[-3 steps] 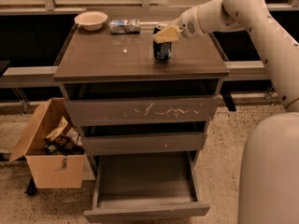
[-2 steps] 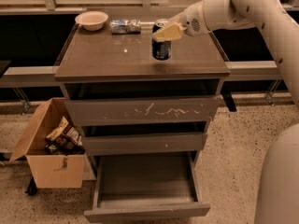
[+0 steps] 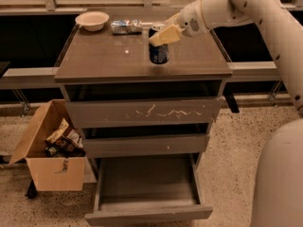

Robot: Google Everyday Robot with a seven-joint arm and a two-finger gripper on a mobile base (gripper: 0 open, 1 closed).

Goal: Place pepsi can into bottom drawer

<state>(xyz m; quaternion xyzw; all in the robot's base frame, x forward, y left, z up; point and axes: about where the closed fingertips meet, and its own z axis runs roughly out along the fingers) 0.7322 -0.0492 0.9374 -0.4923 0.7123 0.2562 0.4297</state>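
Note:
The pepsi can (image 3: 158, 53), dark blue with a silver top, is held upright just above the cabinet top (image 3: 104, 56), right of its middle. My gripper (image 3: 162, 35) reaches in from the right, and its cream fingers (image 3: 165, 34) close around the can's upper part. The bottom drawer (image 3: 149, 214) is pulled out wide at the foot of the cabinet. Its deep tray shows nothing inside.
A white bowl (image 3: 92, 20) and a crinkled silver-blue packet (image 3: 126, 26) lie at the back of the top. The scratched top drawer front (image 3: 142, 111) and the middle drawer (image 3: 147, 144) stick out slightly. An open cardboard box (image 3: 49, 150) stands on the floor left. My base (image 3: 279, 183) is at lower right.
The gripper and the can have shifted a little to the left above the cabinet top. The drawers, bowl and packet have not moved.

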